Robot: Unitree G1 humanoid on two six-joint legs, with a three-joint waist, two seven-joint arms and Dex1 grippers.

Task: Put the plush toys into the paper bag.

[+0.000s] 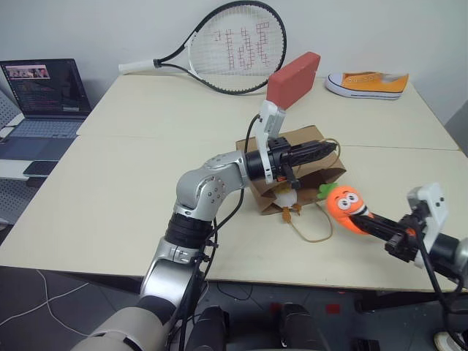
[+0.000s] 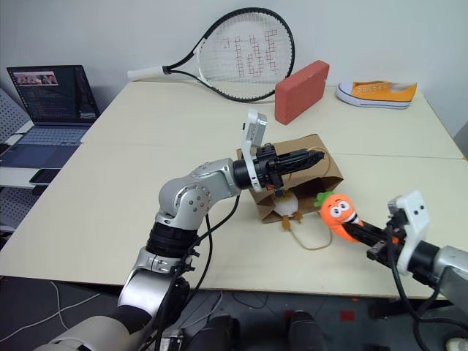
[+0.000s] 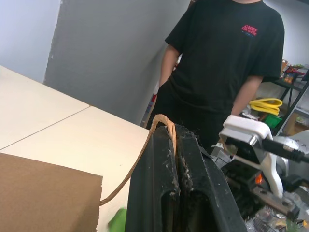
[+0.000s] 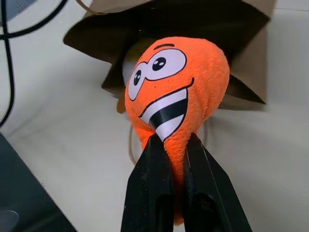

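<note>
The brown paper bag lies on the table with its dark mouth facing me. My left gripper is shut on one of its cord handles, holding the top of the mouth up. The white egg plush toy sits in the bag's mouth, its brown feet poking out. The second handle loop lies flat on the table. My right gripper is shut on the narrow end of the orange carrot plush toy, holding it above the table just right of the bag's mouth, face up.
A red brick-shaped block, a tennis racket and an orange sneaker lie at the table's far side. A laptop stands on a side desk at left. A person in a black T-shirt stands beyond the table's right end.
</note>
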